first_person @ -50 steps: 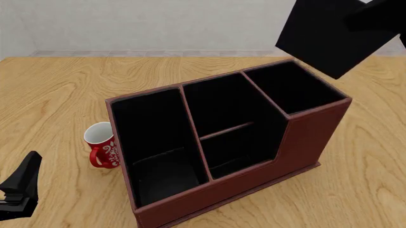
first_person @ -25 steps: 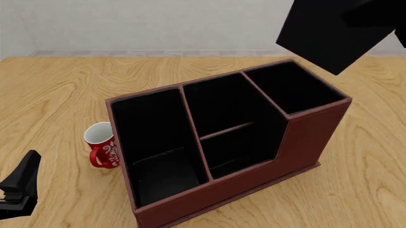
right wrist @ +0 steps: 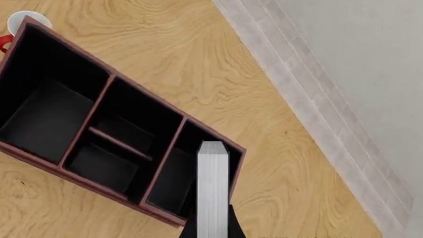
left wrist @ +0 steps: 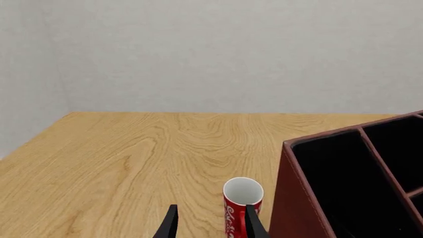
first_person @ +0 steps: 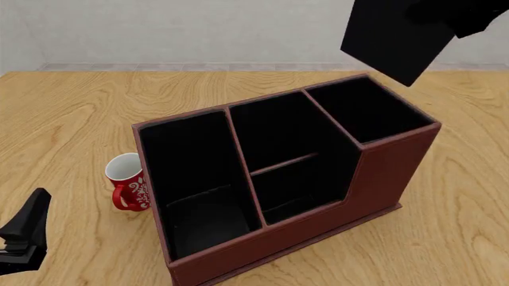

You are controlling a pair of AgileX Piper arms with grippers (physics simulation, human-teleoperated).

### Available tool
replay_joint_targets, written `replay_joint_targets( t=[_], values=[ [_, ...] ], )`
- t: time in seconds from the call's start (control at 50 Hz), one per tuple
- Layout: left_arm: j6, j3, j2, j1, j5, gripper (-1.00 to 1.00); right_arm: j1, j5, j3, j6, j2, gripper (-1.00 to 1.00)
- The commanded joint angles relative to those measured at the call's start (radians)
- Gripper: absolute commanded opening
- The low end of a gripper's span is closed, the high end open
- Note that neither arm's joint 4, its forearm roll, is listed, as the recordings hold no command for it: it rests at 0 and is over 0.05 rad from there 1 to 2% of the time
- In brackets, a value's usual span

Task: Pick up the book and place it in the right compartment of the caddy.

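The black book (first_person: 394,36) hangs in the air above the back right of the reddish-brown caddy (first_person: 390,173), tilted, with my right gripper (first_person: 469,18) shut on it at the frame's top corner. Its lower corner is just over the far rim of the narrow right compartment (first_person: 370,110). In the right wrist view the book's white page edge (right wrist: 213,191) runs between my fingers, pointing down over the right compartment (right wrist: 168,183) and its outer wall. My left gripper (first_person: 24,238) rests low at the near left, open and holding nothing.
A red mug (first_person: 127,182) with a white inside stands just left of the caddy; the left wrist view shows the mug (left wrist: 242,208) ahead of the left gripper (left wrist: 211,230), beside the caddy wall (left wrist: 290,198). A grey wall backs the table.
The book and right gripper have shifted a little left and upward over the caddy's back right. The left arm, mug and caddy have not moved.
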State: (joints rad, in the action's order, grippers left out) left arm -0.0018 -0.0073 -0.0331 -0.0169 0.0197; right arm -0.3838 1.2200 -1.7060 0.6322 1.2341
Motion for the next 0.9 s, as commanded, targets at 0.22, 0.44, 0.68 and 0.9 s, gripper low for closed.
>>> replay_joint_targets(
  t=[0.22, 0.44, 0.68, 0.9],
  values=[
    [0.000, -0.001, 0.001, 0.000, -0.002, 1.00, 0.045, 0.000, -0.076, -0.169, 0.125, -1.00],
    [0.001, 0.002, 0.003, 0.000, -0.001, 1.00, 0.062, 0.000, -0.082, -0.190, 0.151, -1.00],
    [0.001, 0.001, 0.004, 0.000, -0.002, 1.00, 0.067, 0.000, -0.073, -0.218, 0.165, -1.00],
    [0.001, 0.001, 0.005, 0.000, -0.002, 1.00, 0.061, -0.001, -0.059, -0.242, 0.170, -1.00]
  ],
)
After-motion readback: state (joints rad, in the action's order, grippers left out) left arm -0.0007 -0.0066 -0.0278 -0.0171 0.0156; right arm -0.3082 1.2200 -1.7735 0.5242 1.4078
